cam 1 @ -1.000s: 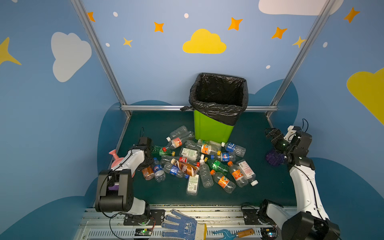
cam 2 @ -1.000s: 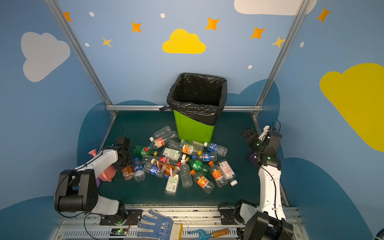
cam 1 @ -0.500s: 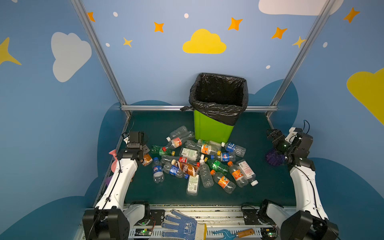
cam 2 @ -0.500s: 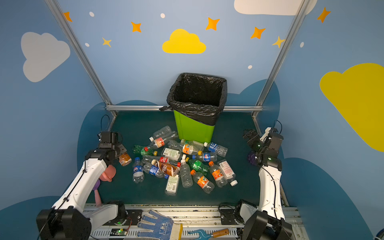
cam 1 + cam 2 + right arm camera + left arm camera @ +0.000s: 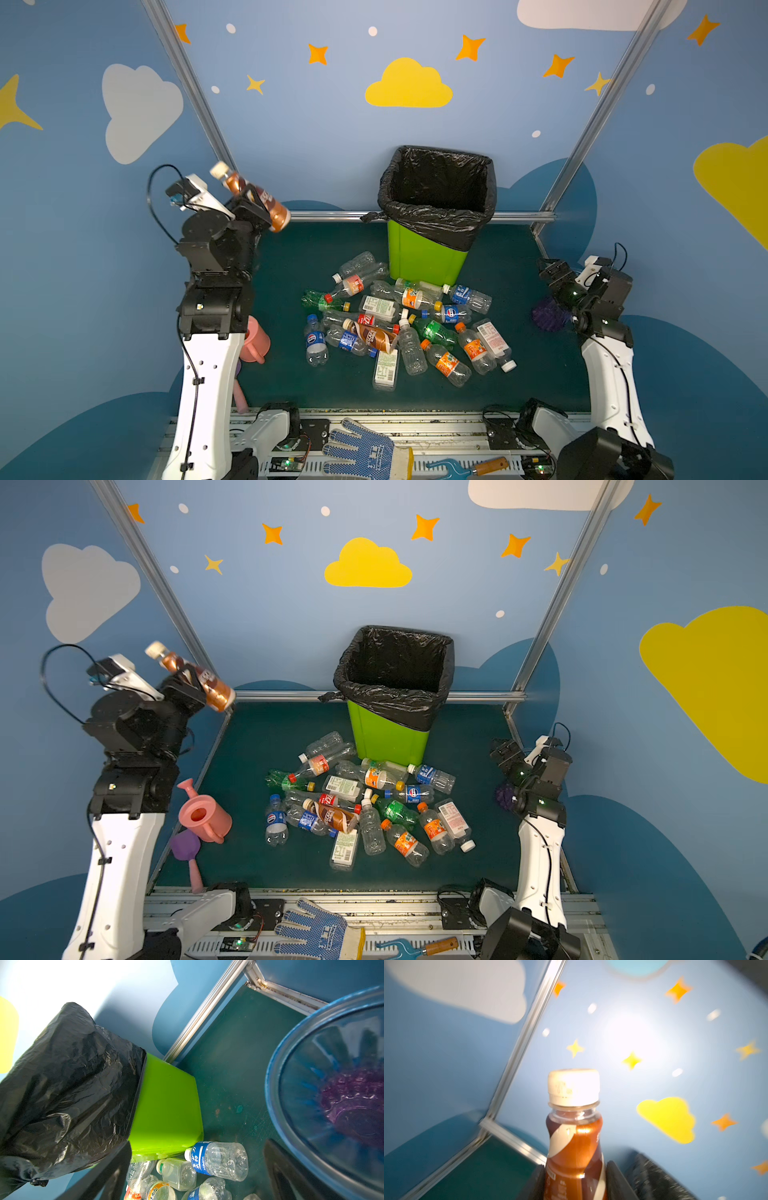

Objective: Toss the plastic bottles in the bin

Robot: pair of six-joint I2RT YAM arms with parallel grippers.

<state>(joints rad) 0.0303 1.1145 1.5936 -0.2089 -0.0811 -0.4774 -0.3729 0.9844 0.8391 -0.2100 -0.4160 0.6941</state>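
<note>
One brown bottle (image 5: pixel 275 212) with a cream cap is pinched around its middle by the left claw (image 5: pixel 257 201). It is held high in the air over the left rear corner of the desk (image 5: pixel 316 245) and tilted, with the cap pointing up and away from the bin (image 5: pixel 424 259). The left wrist view shows this brown bottle (image 5: pixel 574 1142) squeezed between two dark fingers (image 5: pixel 536 1184), its cap toward the blue wall.

The bin stands at the back middle of the desk with a black bag folded over its rim, well apart from the lifted bottle. In front of it, the other bottles (image 5: pixel 409 353) lie on their sides in a loose heap, and a few lie right against the bin's base.

The right claw (image 5: pixel 549 269) hangs spread wide at the right side of the desk, near a purple-blue vase (image 5: pixel 547 319). In the right wrist view its fingers (image 5: pixel 112 1169) stand far apart, with the vase (image 5: pixel 342 1095) just beside them. A pink watering can (image 5: pixel 203 816) sits on the desk close to the left arm.
</note>
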